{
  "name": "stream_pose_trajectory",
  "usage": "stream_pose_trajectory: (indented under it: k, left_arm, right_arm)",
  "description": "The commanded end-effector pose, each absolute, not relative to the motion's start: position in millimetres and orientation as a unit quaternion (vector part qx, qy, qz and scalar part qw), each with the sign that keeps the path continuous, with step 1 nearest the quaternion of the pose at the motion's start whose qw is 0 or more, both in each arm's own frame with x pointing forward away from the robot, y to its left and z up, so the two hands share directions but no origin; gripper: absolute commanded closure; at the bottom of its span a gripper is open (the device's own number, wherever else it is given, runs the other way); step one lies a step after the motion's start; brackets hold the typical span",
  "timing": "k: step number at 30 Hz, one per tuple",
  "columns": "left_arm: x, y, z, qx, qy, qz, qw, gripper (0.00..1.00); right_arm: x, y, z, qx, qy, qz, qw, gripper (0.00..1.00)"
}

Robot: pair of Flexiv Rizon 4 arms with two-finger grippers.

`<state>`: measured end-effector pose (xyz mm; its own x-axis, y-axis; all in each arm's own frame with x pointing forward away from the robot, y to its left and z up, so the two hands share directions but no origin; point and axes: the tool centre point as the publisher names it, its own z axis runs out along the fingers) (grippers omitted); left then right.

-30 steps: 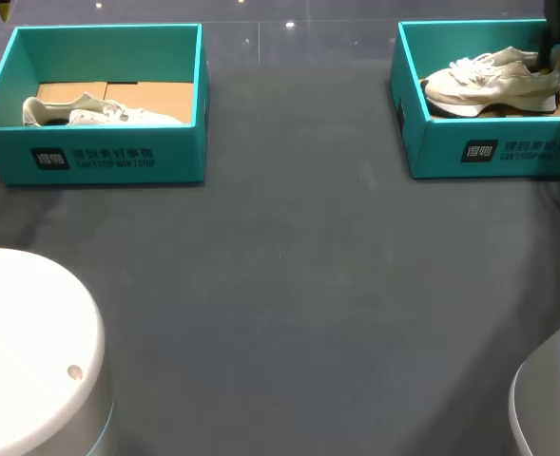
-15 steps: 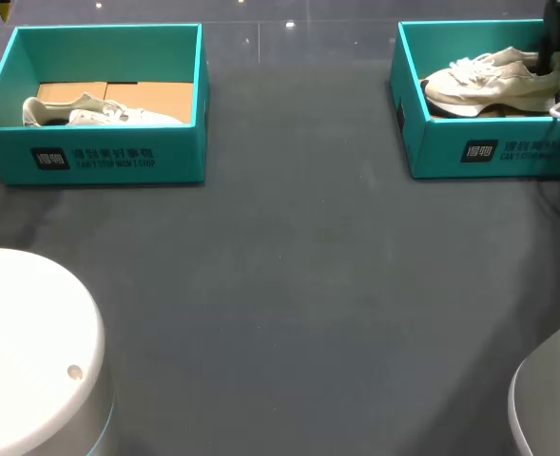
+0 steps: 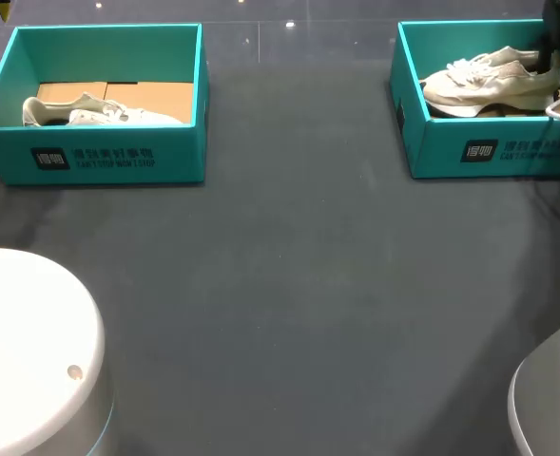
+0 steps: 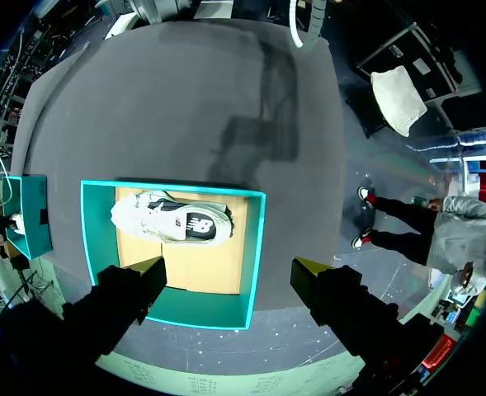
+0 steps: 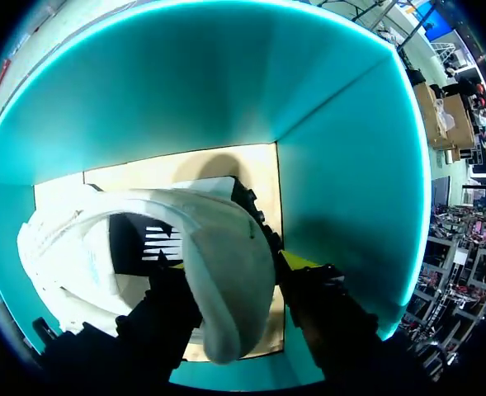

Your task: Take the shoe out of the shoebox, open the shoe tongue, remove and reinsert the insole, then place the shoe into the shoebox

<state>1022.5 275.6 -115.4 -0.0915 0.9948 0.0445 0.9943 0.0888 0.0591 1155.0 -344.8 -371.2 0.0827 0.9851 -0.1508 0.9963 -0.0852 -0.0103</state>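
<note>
**Right end effector pinches the shoe's heel inside its box**

On the dark desk (image 3: 299, 285), the right shoebox (image 3: 493, 150) sits at 1 o'clock. The pale shoe (image 3: 493, 81) is inside its walls, toe toward 9 o'clock. The right end effector (image 5: 230, 268) pinches the heel from both sides (whether the sole touches the cardboard floor cannot be told). At 11 o'clock the left shoebox (image 3: 108, 157) holds a second shoe (image 4: 172, 227). The left end effector (image 4: 226, 276) hangs above that box, fingers spread wide, touching nothing.
</note>
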Motion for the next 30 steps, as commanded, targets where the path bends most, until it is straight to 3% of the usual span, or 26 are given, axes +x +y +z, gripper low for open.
stream_pose_trajectory:
  k: [1, 4, 5, 6, 10, 30]
  left_arm:
    - [1021.5, 275.6, -115.0, 0.674, 0.738, 0.038, 0.003, 0.0]
    - [1021.5, 275.6, -115.0, 0.674, 0.738, 0.038, 0.003, 0.0]
    - [1021.5, 275.6, -115.0, 0.674, 0.738, 0.038, 0.003, 0.0]
    - [1021.5, 275.6, -115.0, 0.674, 0.738, 0.038, 0.003, 0.0]
    - [1021.5, 275.6, -115.0, 0.674, 0.738, 0.038, 0.003, 0.0]
    - [1021.5, 275.6, -115.0, 0.674, 0.738, 0.038, 0.003, 0.0]
  right_arm:
    - [1154.5, -341.2, -371.0, 0.733, 0.675, -0.06, 0.049, 0.52]
    - [1154.9, -342.8, -372.7, 0.734, 0.674, -0.061, 0.047, 0.49]
    - [1155.4, -343.4, -373.5, 0.734, 0.674, -0.063, 0.047, 0.36]
    - [1155.8, -343.9, -374.1, 0.734, 0.674, -0.064, 0.047, 0.3]
    - [1157.6, -346.0, -373.8, 0.734, 0.674, -0.066, 0.049, 0.22]
    - [1166.0, -339.3, -379.7, 0.71, 0.701, -0.054, 0.048, 0.3]
